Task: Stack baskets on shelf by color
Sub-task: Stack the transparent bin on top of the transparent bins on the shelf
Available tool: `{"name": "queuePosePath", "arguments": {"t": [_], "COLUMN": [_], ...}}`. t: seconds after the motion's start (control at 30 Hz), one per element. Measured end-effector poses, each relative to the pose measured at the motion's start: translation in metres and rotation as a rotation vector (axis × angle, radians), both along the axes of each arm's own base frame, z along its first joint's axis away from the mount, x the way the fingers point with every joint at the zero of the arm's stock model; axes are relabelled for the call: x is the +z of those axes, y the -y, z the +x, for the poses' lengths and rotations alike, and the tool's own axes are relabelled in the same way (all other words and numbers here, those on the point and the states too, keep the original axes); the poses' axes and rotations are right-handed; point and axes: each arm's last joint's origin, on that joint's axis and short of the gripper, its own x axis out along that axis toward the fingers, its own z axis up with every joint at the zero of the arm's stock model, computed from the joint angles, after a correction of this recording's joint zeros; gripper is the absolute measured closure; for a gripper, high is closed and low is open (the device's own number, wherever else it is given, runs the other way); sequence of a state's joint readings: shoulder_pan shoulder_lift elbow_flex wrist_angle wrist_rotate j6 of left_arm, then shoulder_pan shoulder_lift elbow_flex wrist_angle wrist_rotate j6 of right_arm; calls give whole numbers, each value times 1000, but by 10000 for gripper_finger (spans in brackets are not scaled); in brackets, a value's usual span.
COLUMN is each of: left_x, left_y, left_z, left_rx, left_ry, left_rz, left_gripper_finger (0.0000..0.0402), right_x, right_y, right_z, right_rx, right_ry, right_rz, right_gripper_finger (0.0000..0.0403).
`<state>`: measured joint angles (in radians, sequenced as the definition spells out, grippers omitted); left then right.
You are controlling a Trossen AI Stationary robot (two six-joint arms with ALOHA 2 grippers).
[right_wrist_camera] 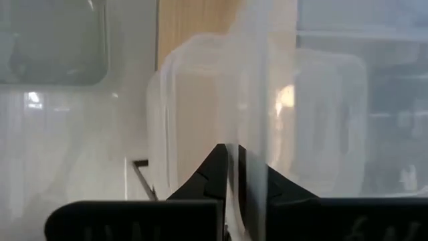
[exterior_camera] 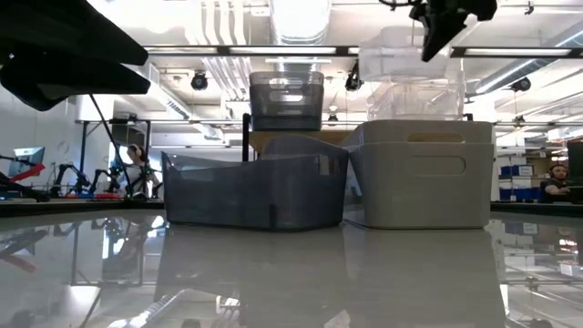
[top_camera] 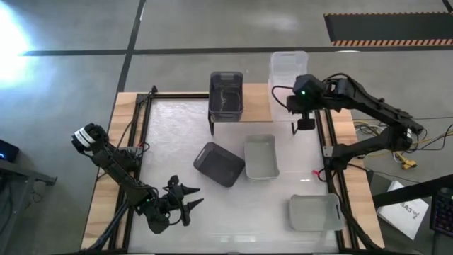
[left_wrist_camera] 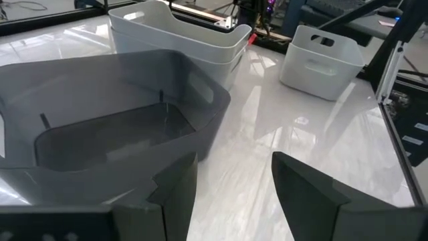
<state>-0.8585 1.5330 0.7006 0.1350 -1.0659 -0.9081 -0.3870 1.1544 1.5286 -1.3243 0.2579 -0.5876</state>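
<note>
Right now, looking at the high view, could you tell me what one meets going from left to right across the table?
Left gripper, open, near the front → dark grey basket on the table → light grey basket beside it → right gripper, shut on the clear basket at the shelf → light grey basket at the front right.

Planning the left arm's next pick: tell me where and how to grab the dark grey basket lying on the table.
Grip the dark grey basket by its thin upright wall, one finger inside and one outside, coming from above at the near corner facing the open left gripper. It sits open side up and rotated, and its right side lies close to the light grey basket, so that side looks cramped.
</note>
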Motion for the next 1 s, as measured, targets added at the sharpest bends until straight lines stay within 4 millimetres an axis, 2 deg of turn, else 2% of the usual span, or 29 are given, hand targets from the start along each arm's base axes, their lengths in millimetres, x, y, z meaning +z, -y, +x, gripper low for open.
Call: {"name": "queuePosePath", "arguments": {"t": [0.23, 0.53, 1.0], "left_x": [1, 1, 1], "left_y": [1, 1, 1], "left_z": [1, 1, 1], "left_rx": [-7, -7, -7], "left_ry": [5, 4, 4], "left_rz": [-15, -16, -16], "left_gripper_finger": [224, 224, 224], "right_x": [-12, -11, -5], "right_y": [-1, -1, -2], "right_z": [-3, -3, -4], "right_rx": [-5, -42, -46], "right_ry": [-115, -87, -63], "right_rz": [45, 62, 56], "right_gripper_finger": [394, 391, 307]}}
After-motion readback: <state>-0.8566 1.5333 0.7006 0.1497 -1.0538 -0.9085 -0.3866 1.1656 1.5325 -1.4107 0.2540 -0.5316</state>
